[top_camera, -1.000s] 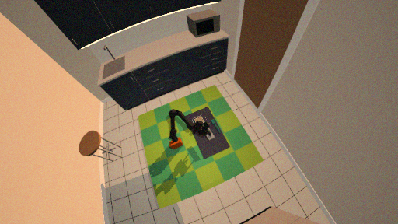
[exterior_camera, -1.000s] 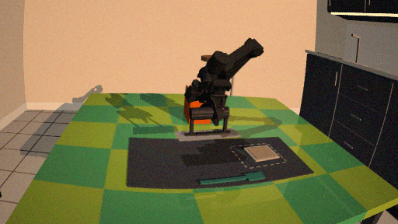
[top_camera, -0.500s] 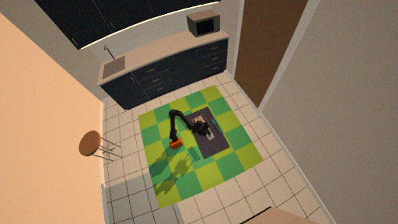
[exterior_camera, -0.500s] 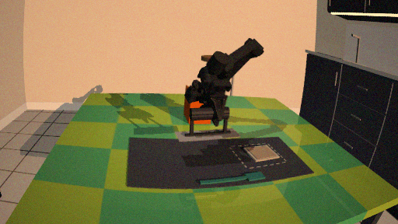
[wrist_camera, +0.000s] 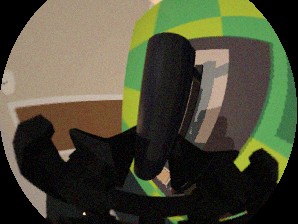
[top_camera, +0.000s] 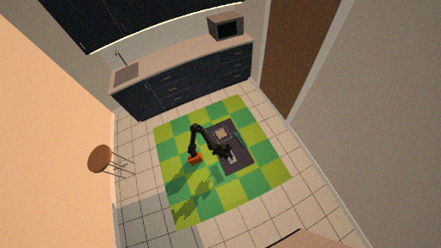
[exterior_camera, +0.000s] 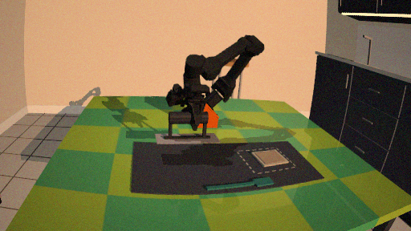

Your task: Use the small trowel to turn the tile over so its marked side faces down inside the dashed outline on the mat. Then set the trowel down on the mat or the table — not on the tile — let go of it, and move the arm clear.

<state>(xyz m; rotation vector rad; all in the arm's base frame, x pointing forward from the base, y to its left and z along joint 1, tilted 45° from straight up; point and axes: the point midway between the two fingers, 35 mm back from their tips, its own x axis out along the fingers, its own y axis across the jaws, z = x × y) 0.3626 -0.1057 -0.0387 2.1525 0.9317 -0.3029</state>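
Observation:
My gripper [top_camera: 223,151] [exterior_camera: 196,119] [wrist_camera: 154,127] is shut on the black handle of the trowel [exterior_camera: 179,117] [wrist_camera: 167,95]. Two posts join the handle to a flat pale grey blade, which is roughly level and raised above the table, well away from the tile. The tan tile [top_camera: 221,133] [exterior_camera: 270,157] lies flat on the dark mat [top_camera: 243,164] [exterior_camera: 146,174] [wrist_camera: 252,85], inside the dashed outline. No mark can be made out on its upper face. The tile cannot be made out clearly in the wrist view.
A teal flat-bladed tool [top_camera: 237,137] [exterior_camera: 262,182] lies on the mat beside the outline, toward the front edge in the exterior view. The arm's orange base [top_camera: 195,159] [exterior_camera: 209,117] stands behind the mat on the green checkered table top [top_camera: 232,195] [exterior_camera: 156,212].

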